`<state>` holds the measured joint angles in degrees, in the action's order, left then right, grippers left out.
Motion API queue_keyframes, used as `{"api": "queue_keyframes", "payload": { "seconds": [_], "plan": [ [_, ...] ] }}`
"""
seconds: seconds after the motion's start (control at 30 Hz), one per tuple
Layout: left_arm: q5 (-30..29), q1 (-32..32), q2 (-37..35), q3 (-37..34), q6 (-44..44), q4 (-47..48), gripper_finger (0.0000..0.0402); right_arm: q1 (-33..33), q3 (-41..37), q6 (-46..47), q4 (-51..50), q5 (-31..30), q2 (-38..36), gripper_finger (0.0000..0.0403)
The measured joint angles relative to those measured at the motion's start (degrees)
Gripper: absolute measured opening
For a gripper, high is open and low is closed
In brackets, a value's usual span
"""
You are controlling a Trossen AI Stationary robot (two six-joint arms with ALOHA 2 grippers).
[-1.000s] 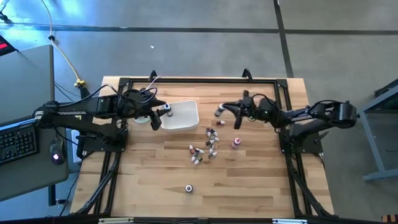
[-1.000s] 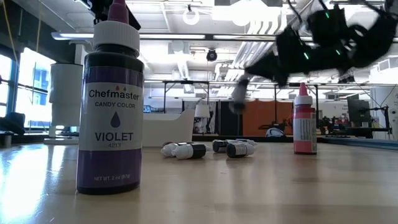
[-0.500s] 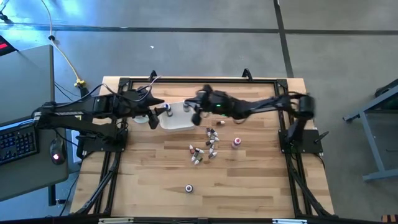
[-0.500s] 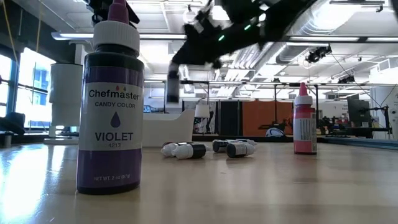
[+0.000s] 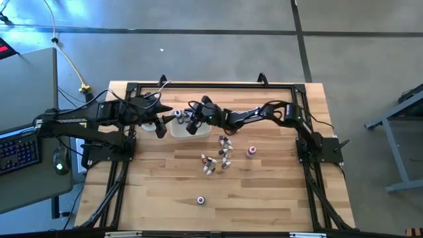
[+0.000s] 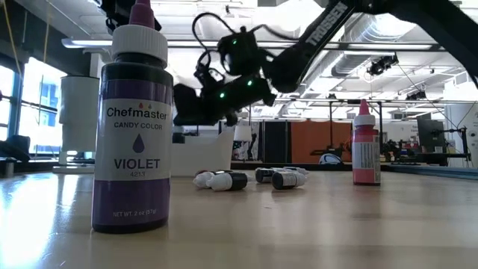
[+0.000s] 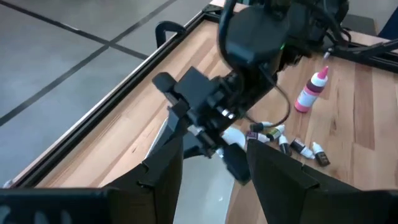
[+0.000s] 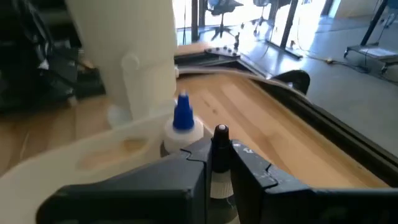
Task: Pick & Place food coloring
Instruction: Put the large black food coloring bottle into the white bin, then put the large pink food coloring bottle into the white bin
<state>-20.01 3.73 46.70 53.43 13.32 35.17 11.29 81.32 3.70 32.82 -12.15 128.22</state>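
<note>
My right gripper (image 5: 192, 124) reaches over the white tray (image 5: 178, 131) and is shut on a food coloring bottle with a dark cap (image 8: 221, 134). A blue-tipped bottle (image 8: 181, 121) stands in the tray just beyond it. My left gripper (image 5: 160, 127) stands open at the tray's left side with nothing between its fingers (image 7: 165, 180). Several small bottles (image 5: 221, 155) lie on their sides mid-table, and a pink one (image 5: 251, 151) stands upright to their right. A violet bottle (image 6: 134, 134) stands near the front edge. My right gripper pinches the bottle between its two fingers (image 8: 186, 174). The fingers come nearly level from the table's right. The bottle stands upright with its dark cap above the fingers, over the tray. The fingers hide its base.
A tall white cup (image 8: 124, 56) stands at the tray's left, close to my left gripper. A black frame (image 5: 211, 84) runs round the table's far edge and sides. Bare wood (image 5: 264, 192) lies in front of the lying bottles.
My right gripper has swept toward the table's left edge, from above the lying bottles to over the tray. It has sunk a little and carried the bottle with it. My left gripper has stayed where it was.
</note>
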Motion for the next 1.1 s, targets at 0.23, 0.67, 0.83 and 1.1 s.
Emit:
{"api": "queue_keyframes", "payload": {
  "seconds": [0.23,0.67,0.83,1.1],
  "plan": [
    [0.02,-0.02,-0.04,0.00,0.20,0.77,0.0176,0.37,0.55,-2.67,0.03,0.05,0.70,0.0056],
    [0.10,-0.02,-0.04,-0.02,0.66,1.43,0.0176,-1.67,0.24,-13.53,0.31,-0.16,-4.26,0.0133],
    [1.18,-0.02,-0.04,-0.04,0.70,1.47,0.0176,-3.84,0.37,-20.13,-8.30,-5.71,-13.81,0.0150],
    [2.75,-0.02,-0.04,-0.04,0.72,2.32,0.0176,-13.45,0.48,-14.09,-50.17,-9.23,-34.80,0.0152]
  ]
}}
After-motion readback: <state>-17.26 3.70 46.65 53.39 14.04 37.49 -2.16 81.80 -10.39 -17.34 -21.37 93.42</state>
